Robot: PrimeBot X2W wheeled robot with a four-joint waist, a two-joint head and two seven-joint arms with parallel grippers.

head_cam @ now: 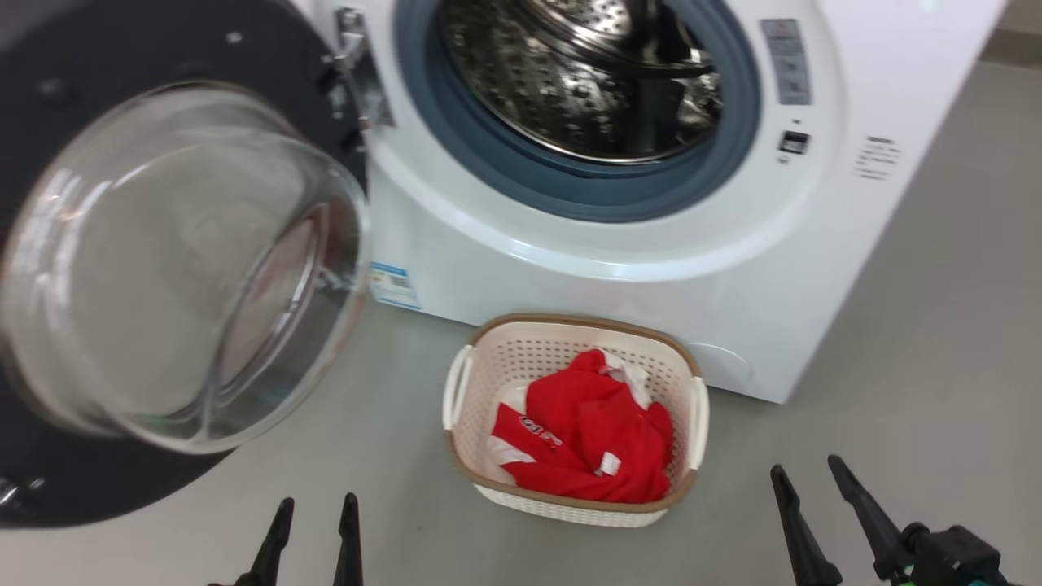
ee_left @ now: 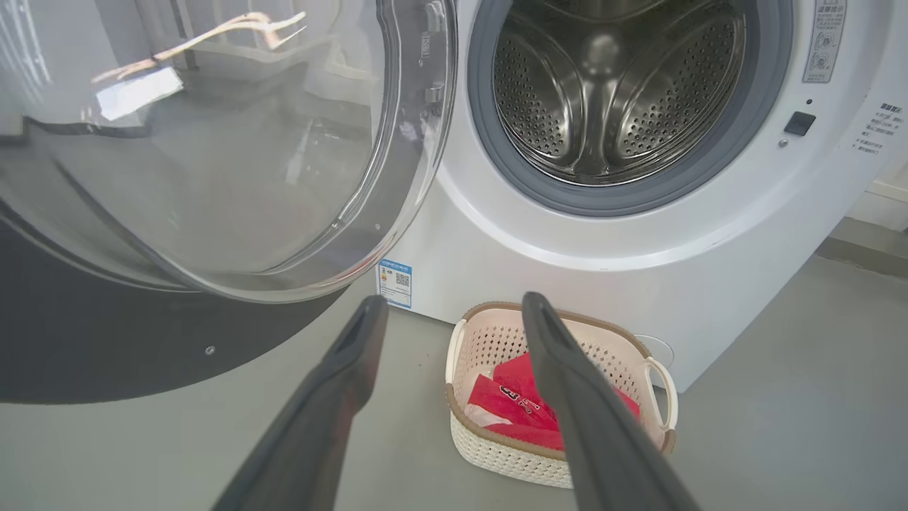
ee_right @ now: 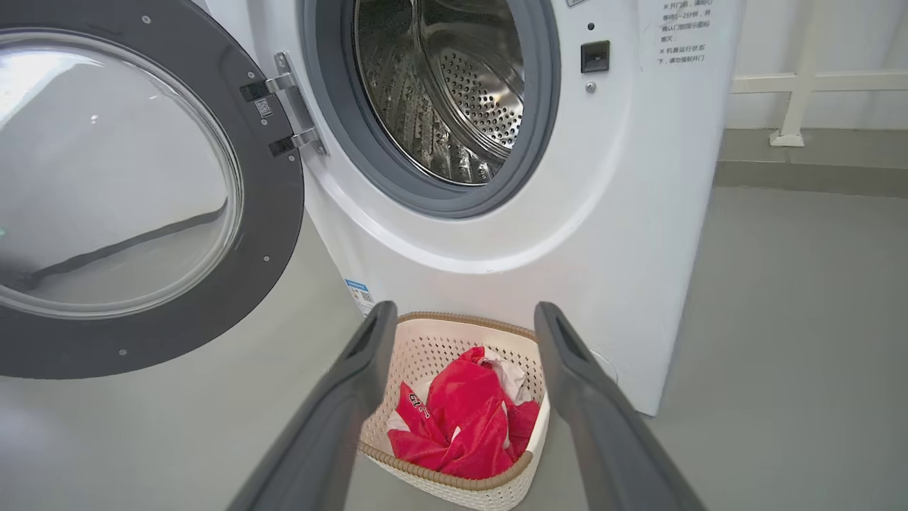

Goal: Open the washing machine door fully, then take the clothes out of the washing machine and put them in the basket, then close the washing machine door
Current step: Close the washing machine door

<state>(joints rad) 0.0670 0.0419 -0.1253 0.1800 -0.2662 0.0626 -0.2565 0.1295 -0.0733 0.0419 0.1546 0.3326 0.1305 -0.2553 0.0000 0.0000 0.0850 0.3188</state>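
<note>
Your left tool (head_cam: 317, 499) and right tool (head_cam: 807, 465) sit low at the near edge of the head view, fingers pointing up toward the washing machine (head_cam: 570, 268), both spread wide and holding nothing. The clothes (head_cam: 594, 439) lie heaped in the basket (head_cam: 570, 321), which stands on the floor (head_cam: 895, 366) just before the machine's front, ahead of and between your tools. The washing machine door (head_cam: 163, 268) stands open on your left, its glass bowl bulging out ahead of the left tool.
</note>
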